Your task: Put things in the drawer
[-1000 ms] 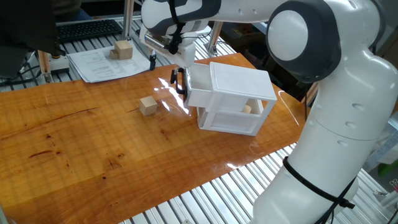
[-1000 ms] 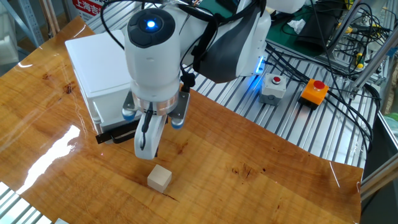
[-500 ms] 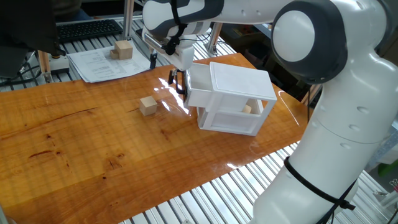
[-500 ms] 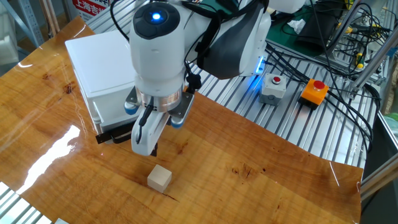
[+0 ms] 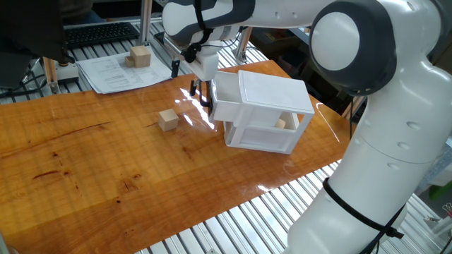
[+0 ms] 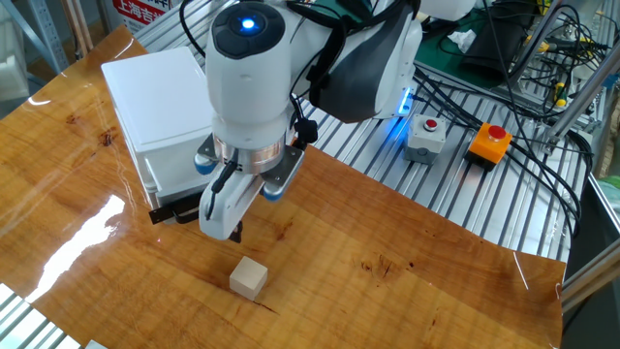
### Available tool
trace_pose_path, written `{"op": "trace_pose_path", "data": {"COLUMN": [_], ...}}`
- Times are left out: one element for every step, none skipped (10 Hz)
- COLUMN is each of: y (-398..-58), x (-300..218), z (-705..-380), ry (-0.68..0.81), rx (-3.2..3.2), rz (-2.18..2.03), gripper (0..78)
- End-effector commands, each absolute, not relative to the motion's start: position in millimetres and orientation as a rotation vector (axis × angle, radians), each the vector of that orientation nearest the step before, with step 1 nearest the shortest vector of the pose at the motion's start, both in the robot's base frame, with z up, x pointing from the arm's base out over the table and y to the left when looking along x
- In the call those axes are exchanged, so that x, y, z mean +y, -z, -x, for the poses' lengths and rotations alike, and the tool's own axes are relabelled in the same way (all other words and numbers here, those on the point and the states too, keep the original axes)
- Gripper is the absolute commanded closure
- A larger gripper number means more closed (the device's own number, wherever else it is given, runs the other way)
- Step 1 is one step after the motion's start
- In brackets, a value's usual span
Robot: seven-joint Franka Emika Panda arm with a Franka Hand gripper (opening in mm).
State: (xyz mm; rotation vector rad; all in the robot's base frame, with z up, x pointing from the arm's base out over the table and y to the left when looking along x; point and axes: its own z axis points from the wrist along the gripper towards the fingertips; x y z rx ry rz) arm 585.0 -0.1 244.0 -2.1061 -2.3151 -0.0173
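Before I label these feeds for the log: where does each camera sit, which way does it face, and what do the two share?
One fixed view: high, off the table's long edge, looking across it; white cabinet seen side-on, arm's base and shoulder in front.
The other fixed view: raised, beyond the handle, looking back at wrist and gripper, cables behind.
Shared: cabinet, gripper, the loose cube.

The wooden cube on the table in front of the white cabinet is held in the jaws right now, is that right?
Not quite. The wooden cube does sit on the table in front of the white cabinet, but it is not held. The other fixed view shows the gripper above and apart from it, beside the drawer's black handle.
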Motion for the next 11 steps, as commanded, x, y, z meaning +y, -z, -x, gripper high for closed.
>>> {"op": "trace_pose_path", "data": {"y": [-245.5, -245.5, -245.5, -245.5, -245.5, -245.5, -245.5, -245.5, -245.5, -243.7, -240.4], "x": [-0.3, -0.3, -0.3, -0.3, -0.3, -0.3, -0.3, -0.3, -0.3, -0.8, -1.5], "z": [-585.7, -585.7, -585.7, -585.7, -585.7, -585.7, -585.7, -585.7, -585.7, -585.1, -585.3], "ry": [0.091, 0.115, 0.13, 0.129, 0.126, 0.126, 0.138, 0.177, 0.177, 0.187, 0.209], "rx": [-2.266, -2.259, -2.265, -2.268, -2.268, -2.264, -2.261, -2.254, -2.254, -2.281, -2.282], "rz": [2.093, 2.078, 2.057, 2.057, 2.066, 2.074, 2.074, 2.067, 2.067, 2.045, 2.047], "gripper": [0.1, 0.1, 0.1, 0.1, 0.1, 0.1, 0.1, 0.1, 0.1, 0.1, 0.1]}}
